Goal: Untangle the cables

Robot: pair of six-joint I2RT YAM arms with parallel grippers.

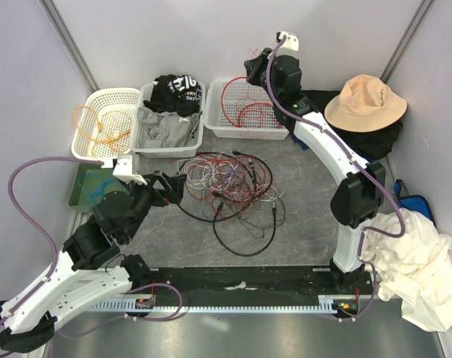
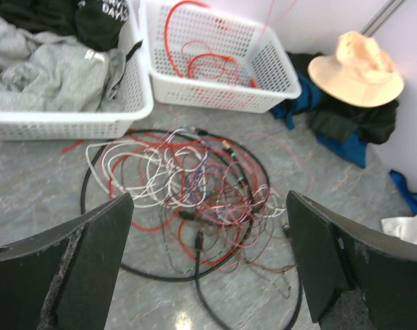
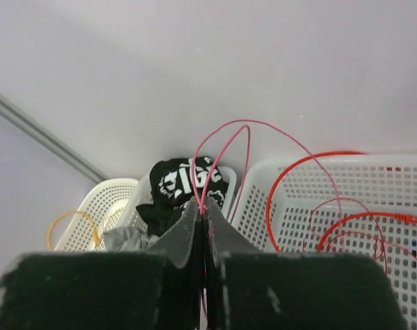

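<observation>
Red wire [image 3: 230,124] is pinched in my closed right gripper [image 3: 202,206] over the far basket [image 1: 245,132] (some red cables [image 1: 245,112] already lie inside). My left gripper [image 2: 208,206] gapes empty beside the tangle [image 1: 230,183], mostly unsorted on the table [image 1: 308,224].

A loose tangle of thin red, white and black cables [image 1: 230,186] lies mid-worktop [image 1: 308,194]. Red cables [image 1: 245,108] coil in the right white basket [image 1: 248,135], and an orange cable [image 1: 99,123] in the left basket [image 1: 77,142]. One thin red wire [image 3: 257,122] loops upward, pinched in the right tool [image 3: 203,206].
</observation>
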